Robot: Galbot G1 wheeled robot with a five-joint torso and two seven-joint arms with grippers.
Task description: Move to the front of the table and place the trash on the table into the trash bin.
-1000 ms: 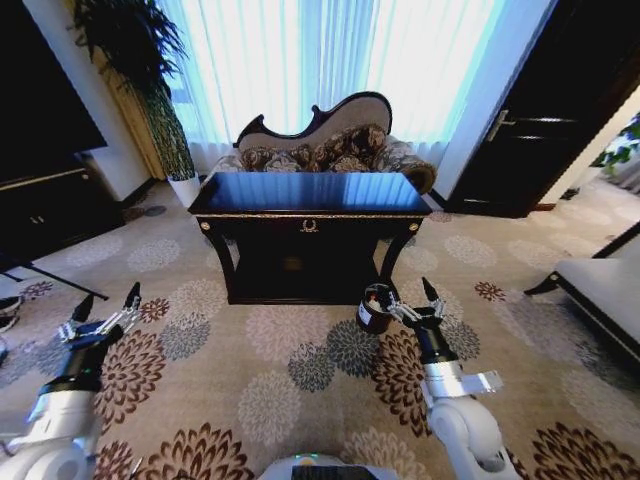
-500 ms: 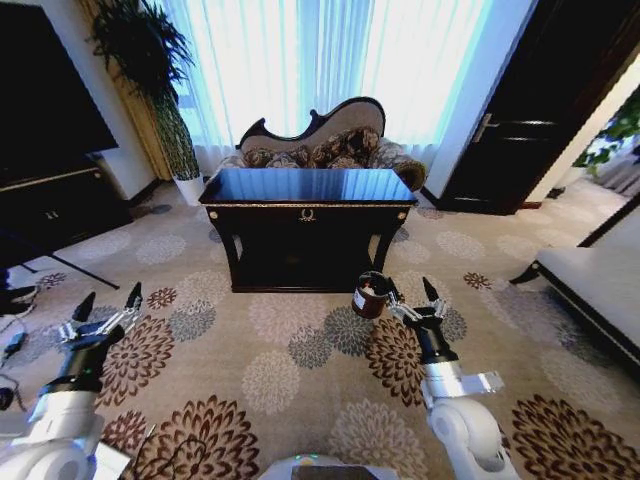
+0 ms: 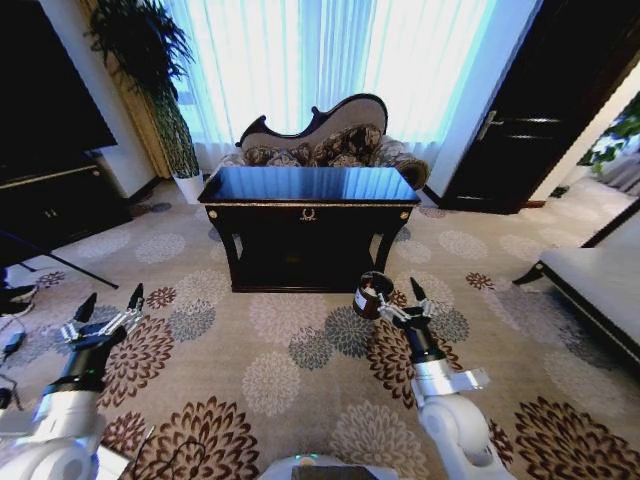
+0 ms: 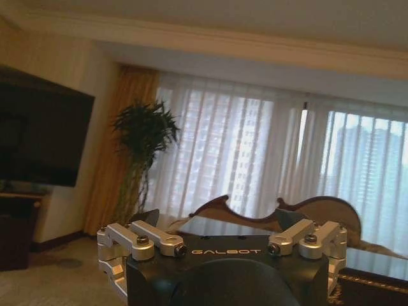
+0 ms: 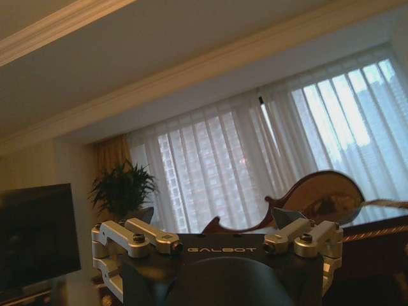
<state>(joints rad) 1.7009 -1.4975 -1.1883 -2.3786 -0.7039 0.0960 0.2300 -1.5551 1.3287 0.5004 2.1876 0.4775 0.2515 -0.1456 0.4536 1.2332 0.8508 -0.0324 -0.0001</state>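
Note:
The dark glossy table stands a few steps ahead, in the middle of the head view, with a gold ornament on its front. I cannot make out any trash on its reflective top. The trash bin, small and dark with a pale label, sits on the carpet by the table's front right leg. My right gripper is raised in front of me, open and holding nothing, its tips overlapping the bin in the picture. Out to the left, my left gripper is also open and holding nothing. In the wrist views both the left gripper and the right gripper have their fingers spread apart.
A patterned sofa stands behind the table, against the curtained window. A potted plant and a dark TV cabinet are at the left. A dark door and a low bench are on the right. Open carpet lies between me and the table.
The whole head view has shifted as the robot moves, and the table now sits a little farther back. My right arm has drifted slightly left. Both grippers have stayed open.

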